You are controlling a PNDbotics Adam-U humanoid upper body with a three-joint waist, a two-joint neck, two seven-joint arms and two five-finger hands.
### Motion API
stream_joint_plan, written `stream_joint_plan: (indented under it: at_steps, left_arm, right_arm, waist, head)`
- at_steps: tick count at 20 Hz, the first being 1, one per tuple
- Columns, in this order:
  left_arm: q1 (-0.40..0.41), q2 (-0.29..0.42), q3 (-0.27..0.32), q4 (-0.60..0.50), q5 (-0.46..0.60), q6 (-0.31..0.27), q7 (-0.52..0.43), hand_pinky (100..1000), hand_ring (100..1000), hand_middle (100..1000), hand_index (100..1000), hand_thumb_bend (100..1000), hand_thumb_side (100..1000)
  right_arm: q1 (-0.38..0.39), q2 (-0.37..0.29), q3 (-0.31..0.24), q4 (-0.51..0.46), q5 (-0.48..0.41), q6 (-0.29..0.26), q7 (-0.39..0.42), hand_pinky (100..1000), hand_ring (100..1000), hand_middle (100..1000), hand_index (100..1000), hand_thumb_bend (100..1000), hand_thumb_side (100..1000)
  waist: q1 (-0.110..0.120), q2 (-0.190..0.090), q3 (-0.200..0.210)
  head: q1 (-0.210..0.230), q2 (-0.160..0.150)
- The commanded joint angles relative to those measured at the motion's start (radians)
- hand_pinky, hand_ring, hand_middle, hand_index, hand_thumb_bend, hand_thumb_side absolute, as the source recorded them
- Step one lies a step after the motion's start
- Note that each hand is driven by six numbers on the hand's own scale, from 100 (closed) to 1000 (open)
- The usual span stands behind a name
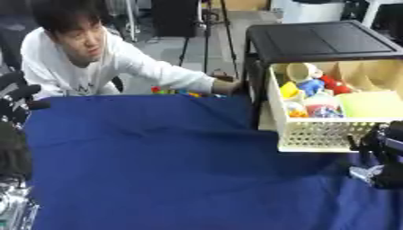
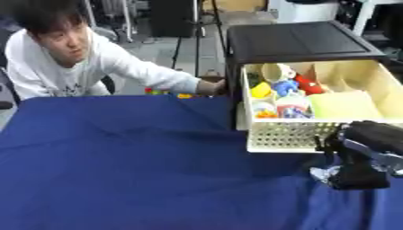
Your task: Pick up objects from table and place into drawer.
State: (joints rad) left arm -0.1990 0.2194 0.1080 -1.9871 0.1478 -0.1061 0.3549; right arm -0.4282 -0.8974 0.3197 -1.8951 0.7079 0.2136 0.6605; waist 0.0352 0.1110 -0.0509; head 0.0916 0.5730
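At the right of the blue-clothed worktop (image 2: 141,170), the cream drawer (image 2: 287,134) stands pulled open, already holding several toys (image 2: 283,87). The right hand (image 2: 358,157) hangs just before its front; whether its fingers grip anything cannot be told. The left hand (image 1: 14,96) waits at the left edge, fingers relaxed. A person's hand (image 2: 211,86) touches the cabinet (image 2: 295,40).

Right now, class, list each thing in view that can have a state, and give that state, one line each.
Drawer: pulled open, holding toys.
Toys: lying inside the drawer.
Cabinet: upright at the table's far right edge, lid bare.
Right hand: in front of the drawer's front wall, fingers curled, nothing seen in them.
Left hand: at the left edge, fingers unclear.
Cloth: spread, wrinkled.
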Motion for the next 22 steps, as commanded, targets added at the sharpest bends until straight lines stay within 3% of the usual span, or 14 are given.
stream_joint_plan:
  at_steps: [1, 8, 22]
  left_arm:
    - [-0.014, 0.014, 0.008, -0.013, -0.004, -0.001, -0.002, 532, 642, 694, 891, 432, 951]
    - [-0.015, 0.012, 0.006, -0.013, -0.002, -0.001, -0.006, 533, 642, 695, 892, 425, 957]
    - [-0.019, 0.005, 0.005, -0.013, -0.001, 0.001, -0.013, 533, 640, 695, 893, 425, 957]
  right_arm:
    - [0.006, -0.055, -0.027, -0.030, -0.006, 0.015, -0.004, 143, 548, 612, 750, 361, 856]
    - [0.018, -0.070, -0.037, -0.013, 0.018, 0.027, -0.014, 151, 554, 619, 752, 337, 857]
    - [-0.033, -0.047, -0.029, 0.136, 0.089, 0.015, -0.039, 175, 573, 646, 757, 326, 879]
  waist:
    - [-0.003, -0.008, -0.004]
    - [-0.001, -0.006, 0.002]
    - [-0.004, 0.007, 0.022]
  head:
    - [0.007, -0.011]
    - [0.004, -0.015]
    - [-0.012, -0.031]
